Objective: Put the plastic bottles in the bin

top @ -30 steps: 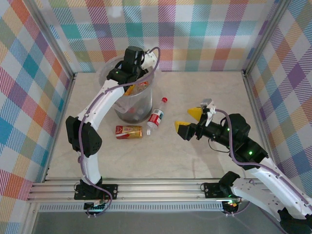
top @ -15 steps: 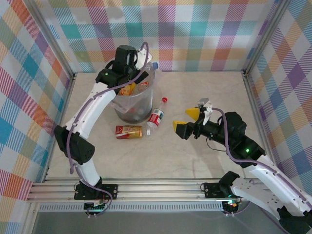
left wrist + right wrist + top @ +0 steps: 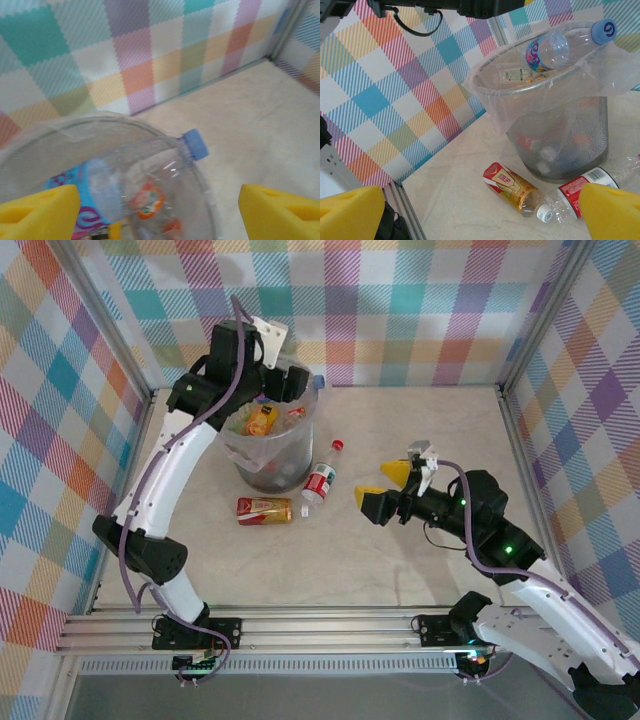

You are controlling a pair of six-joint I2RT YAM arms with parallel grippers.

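a blue-capped bottle [image 3: 555,47] lies across the bin [image 3: 570,125] rim, partly blocking its mouth.

Top camera: high over near edge, looking down on whole table [image 3: 400,440]. Left wrist: close above bin [image 3: 100,119] rim, facing back wall [image 3: 125,50]. Right wrist: low, farther off, facing bin; both share blue-capped bottle [image 3: 132,172].

You have 1 bin [image 3: 285,455], upper left, with 1 blue-capped bottle [image 3: 555,47] on its rim. Just below it lie 1 red-labelled bottle [image 3: 320,480] and 1 red-and-gold can [image 3: 264,510].
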